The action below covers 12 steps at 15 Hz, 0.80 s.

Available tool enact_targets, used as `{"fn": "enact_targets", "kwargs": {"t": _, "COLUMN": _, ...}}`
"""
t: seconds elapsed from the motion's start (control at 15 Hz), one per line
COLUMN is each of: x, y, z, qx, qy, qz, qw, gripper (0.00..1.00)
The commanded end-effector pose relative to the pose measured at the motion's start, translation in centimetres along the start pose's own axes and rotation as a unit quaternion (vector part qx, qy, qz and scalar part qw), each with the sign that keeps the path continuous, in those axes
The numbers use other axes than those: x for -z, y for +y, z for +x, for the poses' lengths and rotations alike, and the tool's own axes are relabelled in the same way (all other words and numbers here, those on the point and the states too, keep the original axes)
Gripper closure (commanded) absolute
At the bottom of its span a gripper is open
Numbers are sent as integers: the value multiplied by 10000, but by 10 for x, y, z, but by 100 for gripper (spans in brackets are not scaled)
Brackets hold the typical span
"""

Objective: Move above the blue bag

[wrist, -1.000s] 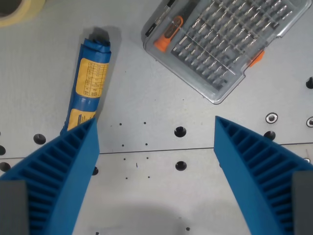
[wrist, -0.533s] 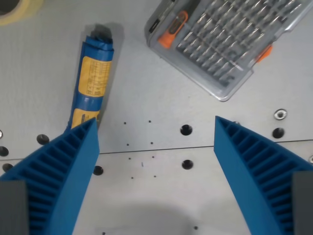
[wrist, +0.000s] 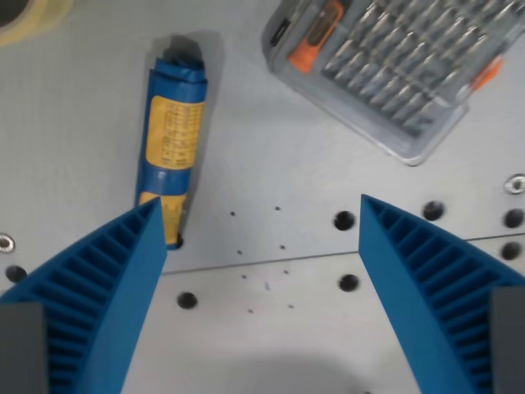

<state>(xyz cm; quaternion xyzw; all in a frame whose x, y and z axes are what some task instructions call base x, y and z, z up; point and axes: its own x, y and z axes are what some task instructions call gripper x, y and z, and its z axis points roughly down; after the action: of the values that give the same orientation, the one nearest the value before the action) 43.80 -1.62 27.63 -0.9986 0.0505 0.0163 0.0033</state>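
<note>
The blue bag [wrist: 173,144] is a rolled blue pack with yellow labels, lying lengthwise on the grey table in the upper left of the wrist view. Its lower end sits just past the tip of the left blue finger [wrist: 107,287]. My gripper [wrist: 261,215] hangs above the table, open, with nothing between its ribbed blue fingers. The bag lies left of the gap between the fingers, not under its middle.
A clear plastic case of screwdriver bits [wrist: 398,70] with an orange-handled driver lies at the upper right. A roll of tape [wrist: 29,15] shows at the top left corner. The grey table [wrist: 262,263] has mounting holes and a seam across it.
The whole scene has slid right and slightly down in the view, so the camera has moved left toward the bag. The fingers stay equally spread.
</note>
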Motion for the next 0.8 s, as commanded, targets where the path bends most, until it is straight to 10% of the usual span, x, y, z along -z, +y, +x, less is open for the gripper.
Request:
{"fn": "enact_targets", "kwargs": {"t": 0.07, "x": -14, "y": -10, "z": -4, "qx": -646, "qy": 404, "qz": 12, "qw": 9971, "gripper": 0}}
{"fn": "enact_targets", "kwargs": {"t": 0.8, "x": -71, "y": -40, "z": -17, "qx": -1209, "qy": 368, "qz": 92, "qw": 9919, "gripper": 0}}
